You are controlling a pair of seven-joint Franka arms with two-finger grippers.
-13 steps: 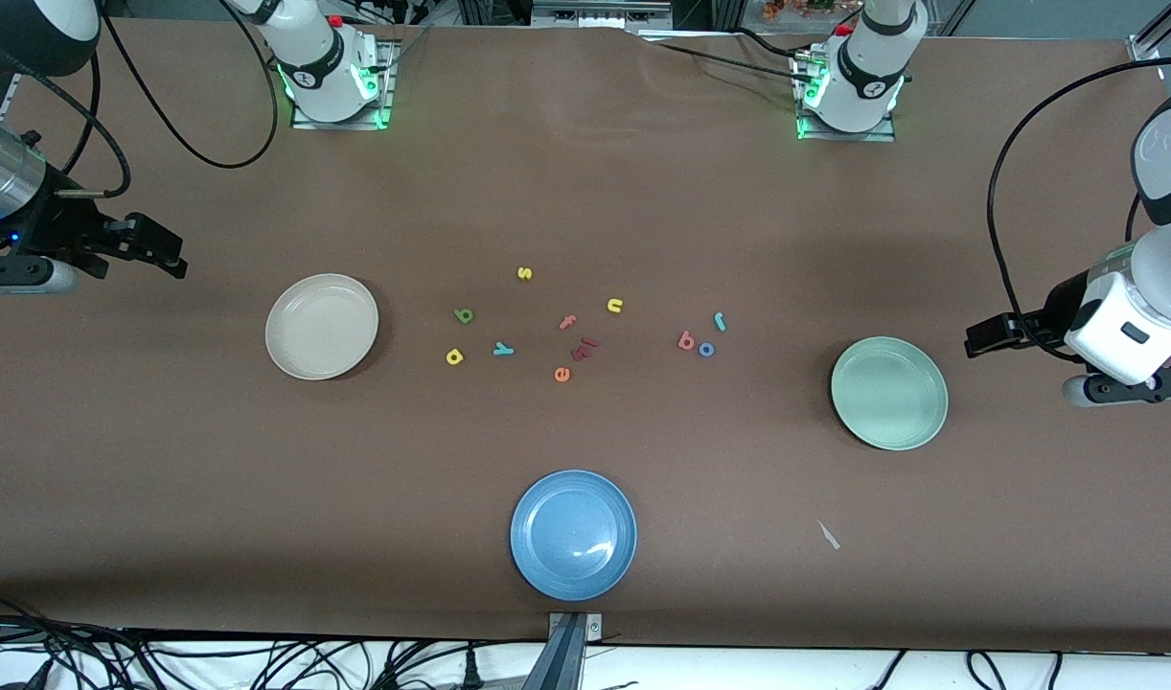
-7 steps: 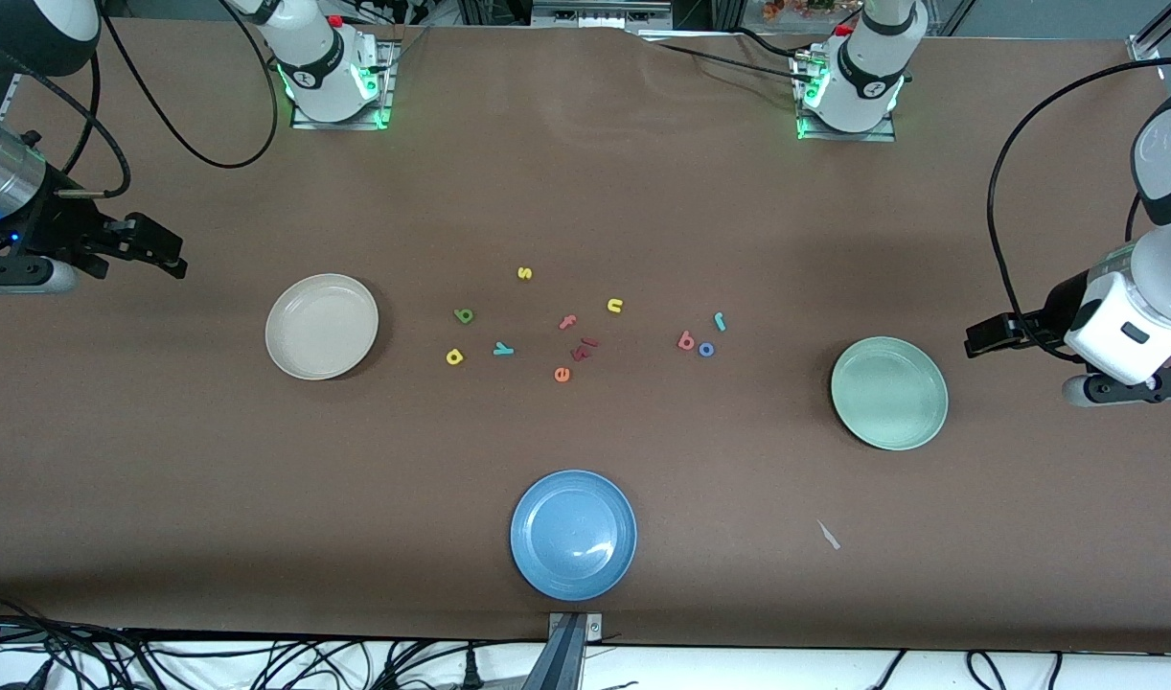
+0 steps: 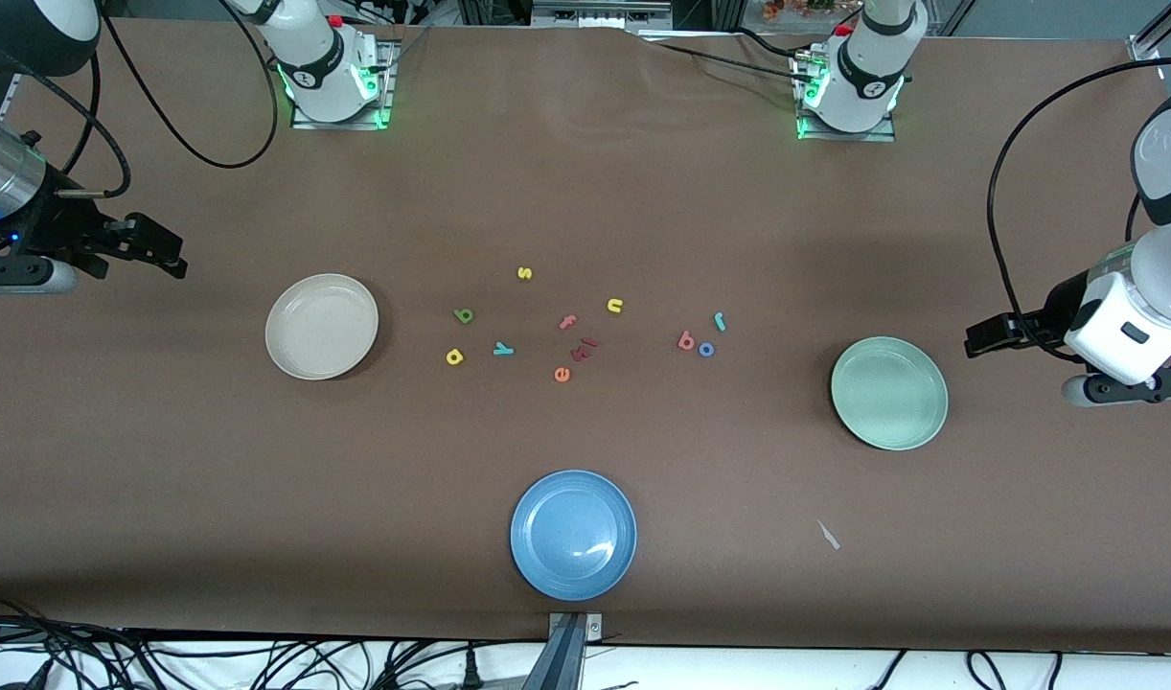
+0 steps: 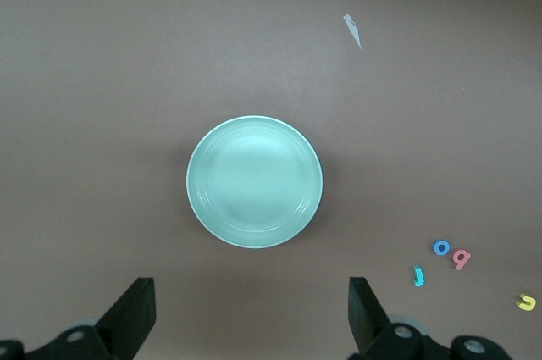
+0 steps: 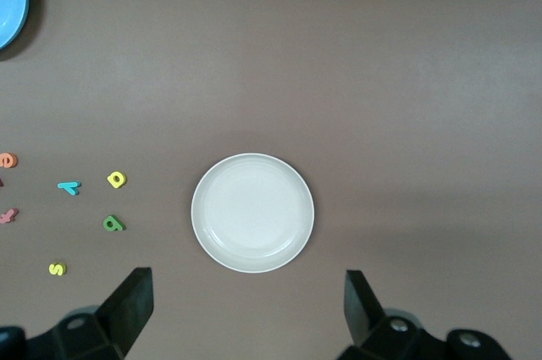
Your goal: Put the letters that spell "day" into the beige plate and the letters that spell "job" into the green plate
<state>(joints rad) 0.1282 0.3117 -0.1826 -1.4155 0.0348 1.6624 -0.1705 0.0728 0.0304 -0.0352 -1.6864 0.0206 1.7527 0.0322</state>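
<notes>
The beige plate [image 3: 322,326] lies toward the right arm's end, bare inside, with the green "a" [image 3: 464,315], yellow "d" [image 3: 454,357] and teal "y" [image 3: 502,349] beside it on the table. The green plate [image 3: 889,393] lies toward the left arm's end, also bare; the red-pink "b" [image 3: 686,340], blue "o" [image 3: 706,350] and teal "j" [image 3: 720,321] lie nearby. My right gripper [image 3: 175,257] hangs open above the table beside the beige plate [image 5: 252,213]. My left gripper [image 3: 974,343] hangs open beside the green plate [image 4: 254,182]. Neither holds anything.
A blue plate [image 3: 573,534] sits near the front edge. Between the two letter groups lie a yellow "s" [image 3: 524,273], pink "f" [image 3: 568,322], yellow "n" [image 3: 614,306], orange "e" [image 3: 562,375] and a dark red piece [image 3: 584,349]. A pale scrap [image 3: 828,535] lies nearer the camera than the green plate.
</notes>
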